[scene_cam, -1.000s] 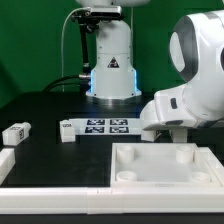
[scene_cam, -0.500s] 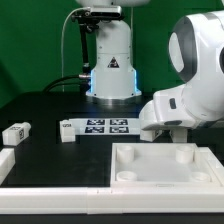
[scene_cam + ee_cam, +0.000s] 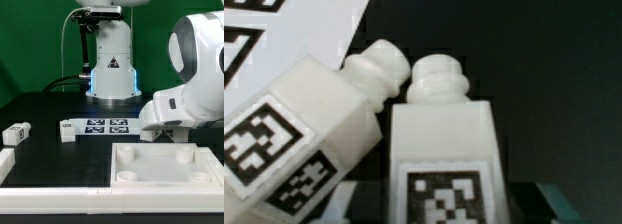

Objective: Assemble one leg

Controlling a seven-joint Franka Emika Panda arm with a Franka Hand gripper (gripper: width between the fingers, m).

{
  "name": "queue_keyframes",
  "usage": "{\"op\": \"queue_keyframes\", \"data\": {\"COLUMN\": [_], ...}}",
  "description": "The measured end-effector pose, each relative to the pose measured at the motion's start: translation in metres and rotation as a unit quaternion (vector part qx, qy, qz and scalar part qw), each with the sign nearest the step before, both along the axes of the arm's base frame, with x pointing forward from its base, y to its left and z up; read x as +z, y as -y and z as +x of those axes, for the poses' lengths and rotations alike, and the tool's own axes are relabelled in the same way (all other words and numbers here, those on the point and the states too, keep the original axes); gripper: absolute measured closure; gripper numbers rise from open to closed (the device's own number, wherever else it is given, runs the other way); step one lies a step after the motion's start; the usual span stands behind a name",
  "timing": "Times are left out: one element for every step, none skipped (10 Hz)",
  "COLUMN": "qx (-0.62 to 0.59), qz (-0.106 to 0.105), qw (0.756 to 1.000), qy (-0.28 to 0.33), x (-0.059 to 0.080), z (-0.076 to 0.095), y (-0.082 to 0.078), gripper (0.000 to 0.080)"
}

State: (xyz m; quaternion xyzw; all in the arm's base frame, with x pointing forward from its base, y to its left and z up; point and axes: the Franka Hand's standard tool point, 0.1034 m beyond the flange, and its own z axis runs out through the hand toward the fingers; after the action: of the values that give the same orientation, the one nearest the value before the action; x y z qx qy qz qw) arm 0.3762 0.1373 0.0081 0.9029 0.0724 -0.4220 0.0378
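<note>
In the wrist view two legs lie side by side on the black table, knobbed ends pointing away. The middle leg (image 3: 441, 150) shows its tag and sits between my gripper (image 3: 441, 208); a dark finger (image 3: 367, 206) presses each side of it. The other leg (image 3: 304, 130) lies tilted, touching it. In the exterior view my arm (image 3: 185, 95) is low behind the large white square piece (image 3: 160, 165), where the fingers and both legs are hard to make out. A third leg (image 3: 15, 131) lies at the exterior view's left.
The marker board (image 3: 100, 126) lies mid-table and also shows in the wrist view (image 3: 278, 30) beside the tilted leg. A small white block (image 3: 66, 131) sits at its end. Another white part (image 3: 5, 160) lies at the left edge. The robot base (image 3: 110, 60) stands behind.
</note>
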Motion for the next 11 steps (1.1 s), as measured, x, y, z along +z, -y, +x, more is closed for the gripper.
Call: {"op": "queue_keyframes", "data": {"qx": [0.0,0.0,0.001,0.004,0.005,0.007,0.007,0.006,0.006,0.005,0.001], "qz": [0.0,0.0,-0.001,-0.003,-0.004,-0.005,-0.003,0.0,-0.001,0.003,0.02], "qw": [1.0,1.0,1.0,1.0,1.0,1.0,1.0,1.0,1.0,1.0,0.994], "qy": [0.0,0.0,-0.004,-0.006,-0.007,-0.01,0.002,0.014,0.013,0.027,0.111], "x": [0.0,0.0,0.004,0.02,0.038,0.052,0.057,0.055,0.054,0.052,0.05], "z": [0.0,0.0,0.0,0.002,0.005,0.009,0.014,0.015,0.014,0.018,0.029], "y": [0.0,0.0,0.0,-0.001,-0.001,0.0,-0.001,-0.002,-0.001,-0.003,-0.006], "gripper": [0.0511,0.0511,0.0511,0.0511,0.0511,0.0511,0.0509,0.0509,0.0509,0.0509,0.0509]}}
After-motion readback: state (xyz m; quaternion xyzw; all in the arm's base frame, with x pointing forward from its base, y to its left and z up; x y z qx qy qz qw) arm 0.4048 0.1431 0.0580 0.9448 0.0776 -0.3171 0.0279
